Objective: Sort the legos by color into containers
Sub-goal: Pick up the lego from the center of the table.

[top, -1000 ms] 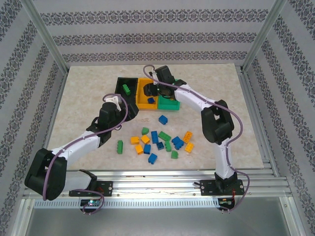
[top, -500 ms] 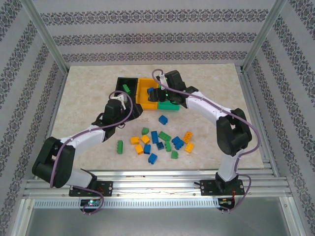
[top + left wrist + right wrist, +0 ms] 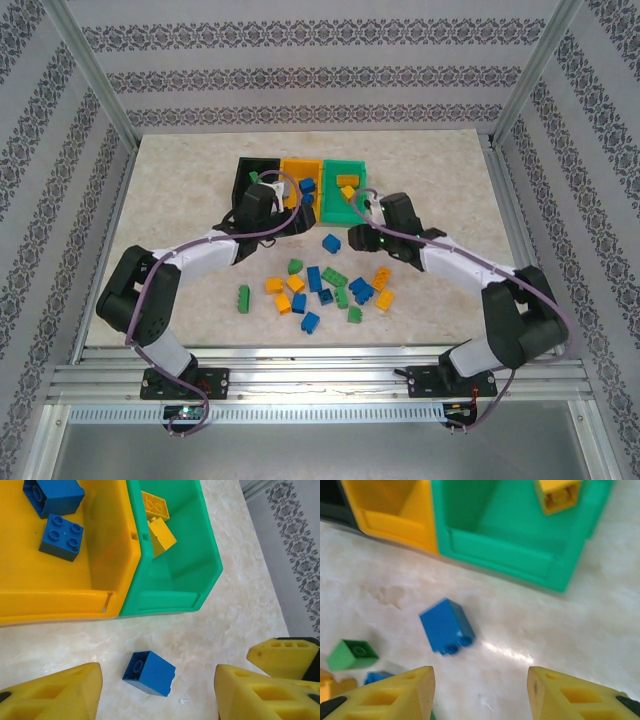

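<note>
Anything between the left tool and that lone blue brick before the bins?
Nothing visible: the blue brick lies on the table just ahead of the left tool's open fingers. The right tool hangs close beside it.

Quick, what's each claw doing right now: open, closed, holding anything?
Left claw: open, holding nothing.
Right claw: open, holding nothing.

- left arm (image 3: 200, 252) and right arm (image 3: 465, 265) have white link shells and rounded black joint housings
- a purple cable (image 3: 563, 318) loops along each arm
- black base plates (image 3: 188, 384) sit at the foot
- fingers (image 3: 50, 695) are yellow wedges with rectangular cut-outs
</note>
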`<state>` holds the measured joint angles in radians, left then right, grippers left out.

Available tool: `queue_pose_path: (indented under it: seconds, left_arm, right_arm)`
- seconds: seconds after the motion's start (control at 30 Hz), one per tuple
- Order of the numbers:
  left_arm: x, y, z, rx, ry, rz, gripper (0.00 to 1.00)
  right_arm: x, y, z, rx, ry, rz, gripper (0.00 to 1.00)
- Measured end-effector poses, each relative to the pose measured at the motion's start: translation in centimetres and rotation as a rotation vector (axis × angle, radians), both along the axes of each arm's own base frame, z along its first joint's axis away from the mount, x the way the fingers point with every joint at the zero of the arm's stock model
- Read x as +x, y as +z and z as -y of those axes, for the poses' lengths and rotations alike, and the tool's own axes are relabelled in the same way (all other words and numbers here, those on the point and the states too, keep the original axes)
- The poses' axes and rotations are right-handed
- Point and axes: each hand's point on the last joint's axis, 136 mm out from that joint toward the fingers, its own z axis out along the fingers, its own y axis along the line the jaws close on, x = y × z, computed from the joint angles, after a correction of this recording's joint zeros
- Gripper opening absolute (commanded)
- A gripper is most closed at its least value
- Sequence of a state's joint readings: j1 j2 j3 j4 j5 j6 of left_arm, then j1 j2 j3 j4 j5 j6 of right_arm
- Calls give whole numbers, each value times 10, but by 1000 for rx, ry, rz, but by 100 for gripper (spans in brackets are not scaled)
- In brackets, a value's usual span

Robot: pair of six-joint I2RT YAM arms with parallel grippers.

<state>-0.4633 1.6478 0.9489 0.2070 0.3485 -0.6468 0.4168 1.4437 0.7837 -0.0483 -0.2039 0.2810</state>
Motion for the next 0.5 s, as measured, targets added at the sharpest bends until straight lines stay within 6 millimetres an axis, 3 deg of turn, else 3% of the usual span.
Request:
queue_pose_path:
  seconds: [0.13, 0.5]
  left_arm:
    - [1, -8, 11, 38, -62, -23, 60]
    - [-5, -50, 37, 107, -163, -99, 59]
  right_arm:
    - [-9, -5, 8, 7, -15, 25, 53]
    - [-2, -1, 13, 46, -51, 79, 54]
